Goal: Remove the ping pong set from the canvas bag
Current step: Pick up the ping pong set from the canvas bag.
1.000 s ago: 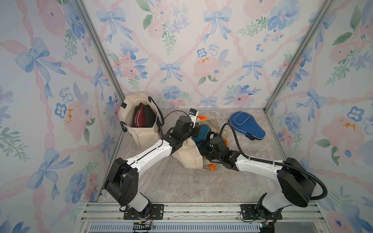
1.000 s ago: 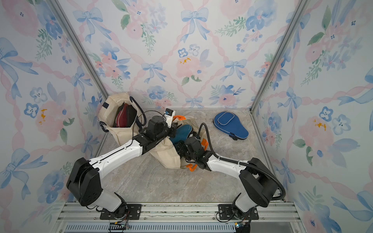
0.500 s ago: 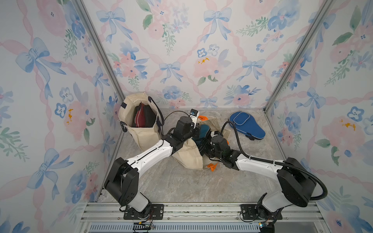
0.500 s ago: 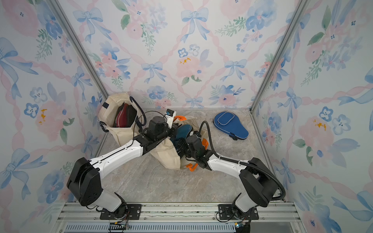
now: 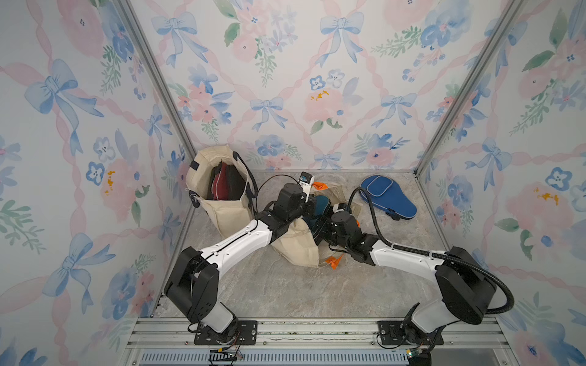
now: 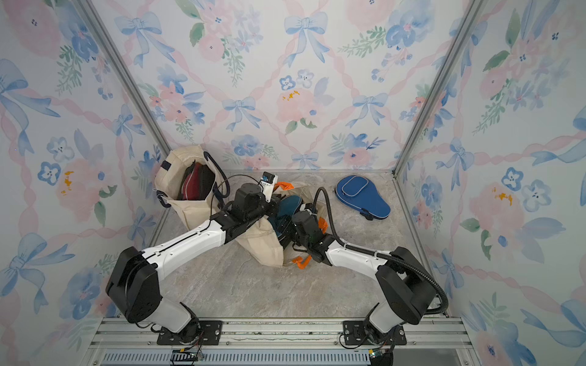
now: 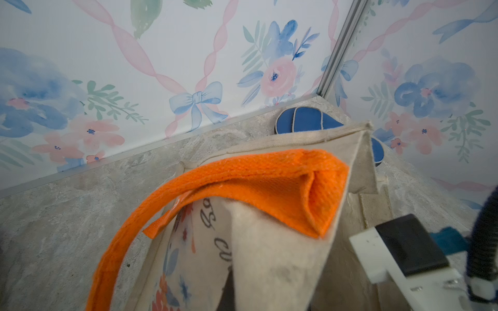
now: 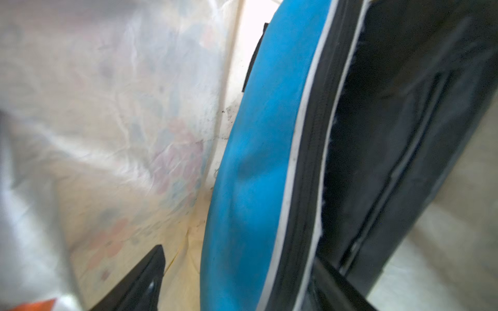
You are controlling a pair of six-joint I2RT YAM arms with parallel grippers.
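Low over the marbled floor (image 5: 285,294), both arms stretch inward to the slumped bag (image 5: 298,247). Right gripper (image 8: 242,272), spread, straddles the teal case (image 8: 250,161) inside it; left gripper (image 5: 312,205), pressed together, pinches that bag. Beyond, a second bag (image 5: 228,215) holds a red case (image 5: 223,183); a blue case (image 5: 387,198) lies by floral walls (image 5: 285,63).

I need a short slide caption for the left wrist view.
Close-up of the orange handle of the canvas bag; a blue paddle case lies behind it on the table, near the corner.
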